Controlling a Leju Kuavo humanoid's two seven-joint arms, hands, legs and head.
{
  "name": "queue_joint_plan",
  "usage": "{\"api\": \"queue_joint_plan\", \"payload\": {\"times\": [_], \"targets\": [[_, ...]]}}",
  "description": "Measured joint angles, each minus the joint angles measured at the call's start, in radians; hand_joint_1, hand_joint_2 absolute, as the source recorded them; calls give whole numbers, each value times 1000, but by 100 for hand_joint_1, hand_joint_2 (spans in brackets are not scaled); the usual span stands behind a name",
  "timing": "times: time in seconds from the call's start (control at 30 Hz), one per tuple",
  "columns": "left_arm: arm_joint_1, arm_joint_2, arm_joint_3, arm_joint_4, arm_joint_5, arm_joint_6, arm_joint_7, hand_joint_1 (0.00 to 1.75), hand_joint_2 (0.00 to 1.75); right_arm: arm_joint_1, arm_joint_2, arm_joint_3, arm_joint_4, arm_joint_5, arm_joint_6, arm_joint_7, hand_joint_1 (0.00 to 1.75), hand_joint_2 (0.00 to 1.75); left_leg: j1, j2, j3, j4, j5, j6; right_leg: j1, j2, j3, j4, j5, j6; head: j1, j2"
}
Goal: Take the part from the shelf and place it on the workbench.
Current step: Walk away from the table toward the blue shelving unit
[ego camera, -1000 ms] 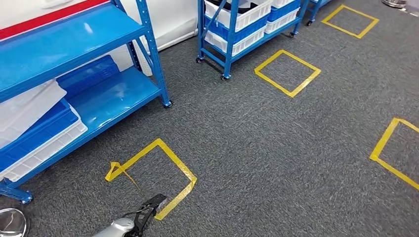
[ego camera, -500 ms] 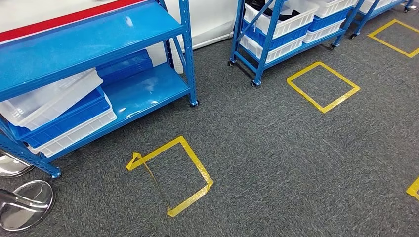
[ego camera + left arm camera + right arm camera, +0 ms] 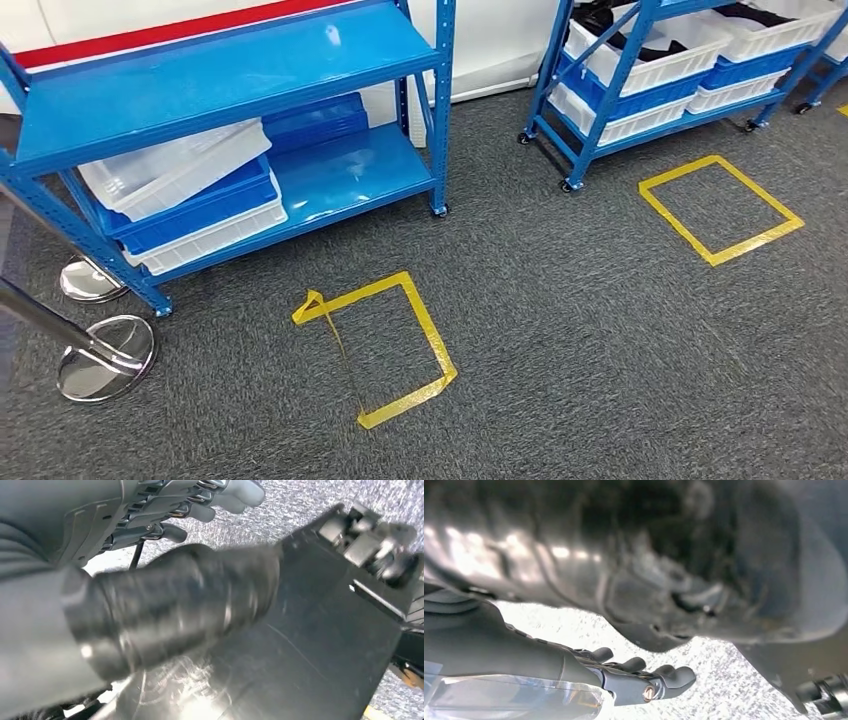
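Note:
A blue wheeled rack [image 3: 600, 100] stands at the upper right of the head view. It carries white bins [image 3: 665, 62] and blue bins, and dark parts [image 3: 608, 18] lie in the top white bin. My left hand [image 3: 185, 505] hangs over grey carpet, fingers loosely apart and holding nothing. My right hand [image 3: 634, 677] also hangs above the carpet, its fingers slightly spread and empty. Both hands are far from the rack.
A larger blue shelf [image 3: 230, 60] at the left holds stacked white and blue trays [image 3: 190, 200] on its lower level. Yellow tape squares [image 3: 428, 335] [image 3: 680, 215] mark the grey carpet. Two chrome stanchion bases [image 3: 105, 355] stand at the far left.
The whole picture has slid to the right, so the camera has turned left. The stanchion bases came into view, and the left arm at the bottom edge left the picture.

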Motion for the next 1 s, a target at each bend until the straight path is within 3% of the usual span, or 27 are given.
{"api": "queue_joint_plan", "payload": {"times": [0.07,0.13,0.2,0.27,0.3,0.33,0.37,0.4,0.47,0.5,0.53,0.57,0.6,0.63,0.67,0.7,0.77,0.8,0.83,0.93,1.0], "targets": [[3,2,-1,0,-1,2,-4,0,175,-1,0,-1,0,-1,2,0,0,0,3,-24,0,-9,9,8,-1,-11,5,-1,-3,11,0,0],[7,6,-2,0,-1,3,-8,0,175,-1,0,-2,0,-3,1,0,0,0,10,-46,8,-21,18,18,-4,30,-5,33,-32,22,4,0],[9,8,-2,0,-1,4,-13,0,175,0,-1,-2,0,-5,1,-1,0,0,12,-67,8,-25,23,24,-9,87,-56,145,-94,29,9,0],[10,9,-2,0,-1,4,-15,0,175,0,-1,-2,0,-6,1,-1,0,0,11,-93,3,-24,25,26,-11,103,-116,267,-140,32,11,0],[11,10,-2,0,-1,4,-16,0,175,1,-1,-2,0,-7,1,-1,0,0,11,-107,2,-22,25,26,-13,105,-126,285,-135,33,11,0],[13,11,-2,0,-1,4,-16,0,175,1,-1,-2,0,-7,1,-1,0,0,12,-121,2,-21,25,26,-16,106,-117,263,-110,34,11,0],[14,11,-2,0,-1,4,-16,0,175,1,-1,-2,0,-7,1,-1,0,0,13,-136,2,-18,25,24,-21,112,-90,205,-72,35,11,0],[14,12,-2,0,-1,4,-16,0,175,1,-1,-2,0,-7,1,-1,0,0,14,-151,1,-14,24,20,-26,132,-57,133,-38,37,11,0],[12,13,-3,0,-1,4,-16,0,175,1,-2,-3,1,-7,1,-1,0,0,14,-174,-9,-2,22,8,-32,173,-13,31,-4,37,11,0],[11,14,-3,0,-1,4,-16,0,131,1,-2,-3,1,-7,1,-1,0,0,15,-184,-14,0,23,1,-32,185,-8,15,-5,34,11,0],[10,14,-3,0,0,4,-16,0,131,1,-2,-3,1,-7,1,-1,0,0,16,-193,-18,0,26,-6,-28,181,-9,13,-5,30,11,0],[10,15,-5,0,1,4,-15,0,87,1,-2,-3,1,-7,1,-1,0,0,19,-198,-22,-2,28,-13,-27,171,-8,11,-2,22,11,0],[11,15,-6,0,2,4,-14,0,87,0,-2,-3,1,-7,1,0,0,0,19,-188,-25,2,25,-18,-26,162,-5,8,1,15,11,0],[12,16,-7,0,2,3,-13,0,131,0,-2,-3,1,-9,1,1,0,0,19,-167,-35,21,12,-21,-26,153,-3,4,4,8,8,0],[12,17,-8,0,1,1,-9,0,131,0,-2,-3,1,-15,1,5,0,0,18,-140,-53,59,-12,-24,-27,144,-2,0,7,1,4,0],[11,17,-9,0,-2,-3,-1,0,175,0,-2,-4,2,-26,1,13,0,44,18,-113,-79,117,-44,-26,-24,135,-3,-1,8,-3,1,0],[6,18,-12,0,-12,-18,27,0,175,3,-2,-9,2,-54,9,36,0,131,18,-93,-134,241,-98,-28,-17,116,-5,0,8,-7,-2,0],[3,20,-16,0,-15,-28,44,0,175,4,-2,-12,3,-66,13,46,0,175,18,-90,-145,272,-104,-27,-15,106,-5,0,7,-8,-2,0],[0,21,-19,0,-17,-36,58,0,175,5,-2,-13,4,-74,16,56,0,175,18,-88,-137,265,-92,-25,-12,99,-5,0,7,-8,-2,0],[3,24,-25,0,-10,-41,77,0,175,3,-2,-14,4,-77,0,83,0,175,13,-78,-32,80,-15,-11,-9,91,-4,1,5,-6,-2,0],[6,25,-26,0,-6,-35,83,0,175,2,-1,-14,4,-75,-16,100,0,175,5,-71,7,2,-1,-2,-8,90,-6,1,5,1,-2,0]]}}
